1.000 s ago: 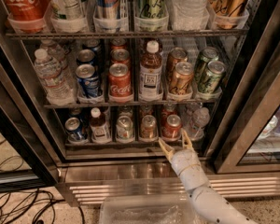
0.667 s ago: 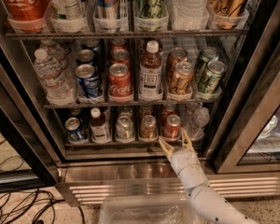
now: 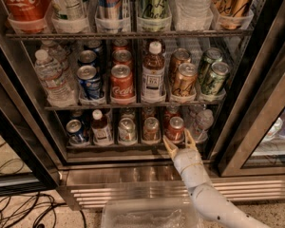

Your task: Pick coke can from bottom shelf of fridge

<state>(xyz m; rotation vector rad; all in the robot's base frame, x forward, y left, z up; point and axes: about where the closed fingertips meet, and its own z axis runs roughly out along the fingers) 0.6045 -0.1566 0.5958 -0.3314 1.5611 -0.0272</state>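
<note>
Gripper [image 3: 179,143] is held spread and empty at lower centre-right. It is lined up just before the coke can [image 3: 175,128], which is seated on the bottom shelf [image 3: 109,147], apparently so the can is straddled.

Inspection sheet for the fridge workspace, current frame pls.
Surface: bottom shelf, wire rack with clear trays.
Job's things: coke can upright, second from right; fridge door open.
Clutter: blue can, brown bottle, silver can, water bottle on same shelf.
Grippers: end effector open, low in front of coke can, not around it.
Cables: loose cables on floor, lower left.
Surroundings: clear bin below fridge.
</note>
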